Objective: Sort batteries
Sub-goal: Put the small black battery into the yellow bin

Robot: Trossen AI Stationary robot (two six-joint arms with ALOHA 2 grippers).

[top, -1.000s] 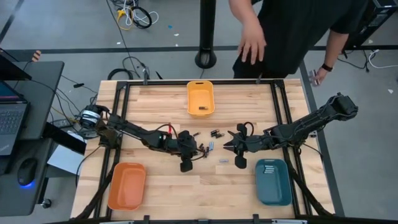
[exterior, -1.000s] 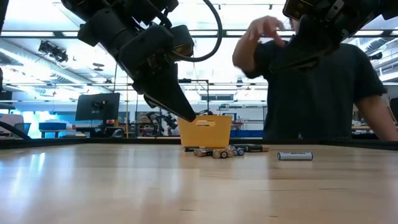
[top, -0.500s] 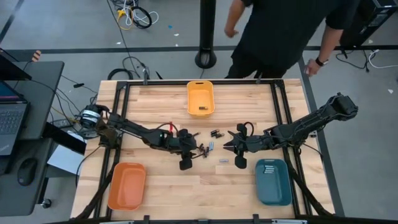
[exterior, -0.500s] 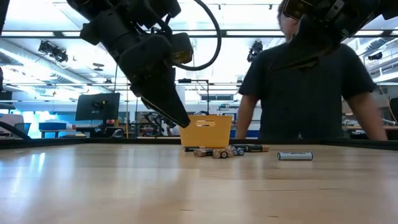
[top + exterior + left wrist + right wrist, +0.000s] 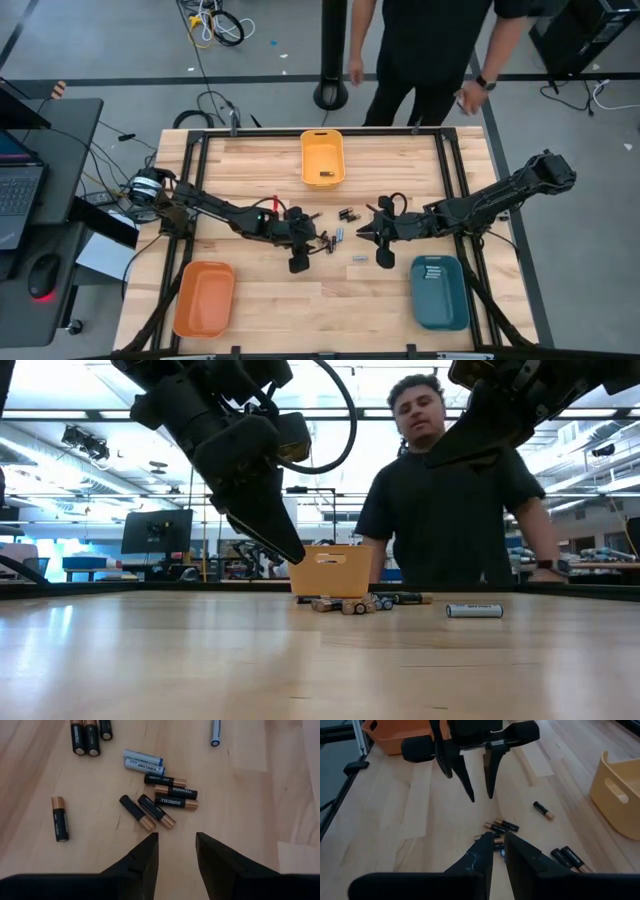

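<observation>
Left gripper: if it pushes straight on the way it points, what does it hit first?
Likely the black, copper-tipped batteries clustered just ahead of the open left gripper; depth is unclear, and it may meet the wooden table first.
</observation>
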